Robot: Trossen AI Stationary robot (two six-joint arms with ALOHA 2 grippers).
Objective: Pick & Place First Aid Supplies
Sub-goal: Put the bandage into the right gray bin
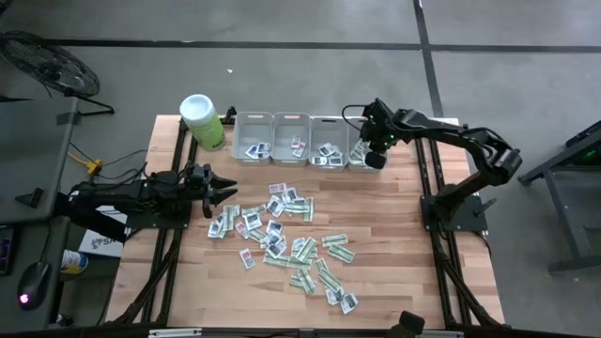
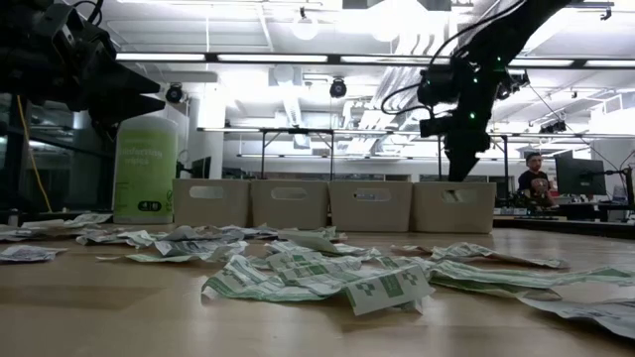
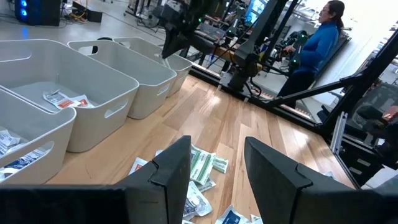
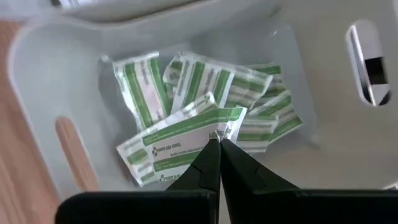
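Partly sorted: right gripper (image 4: 219, 144) pinching green-striped packet (image 4: 186, 140) over end bin (image 1: 360, 143); left gripper (image 1: 223, 192) spread; loose packets (image 1: 291, 239) remaining.

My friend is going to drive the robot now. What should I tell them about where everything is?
Right gripper: shut on a green-and-white packet, hanging over the rightmost grey bin, which already holds more green-and-white strips.
Left gripper: open and empty, above the table's left side, beside the pile.
Done: all four bins have some packets in them; the second bin has white squarish ones.
Left: the held packet is not yet let go, and a big pile of loose packets lies mid-table, waiting to be sorted.
The lime-green canister stands left of the bins.
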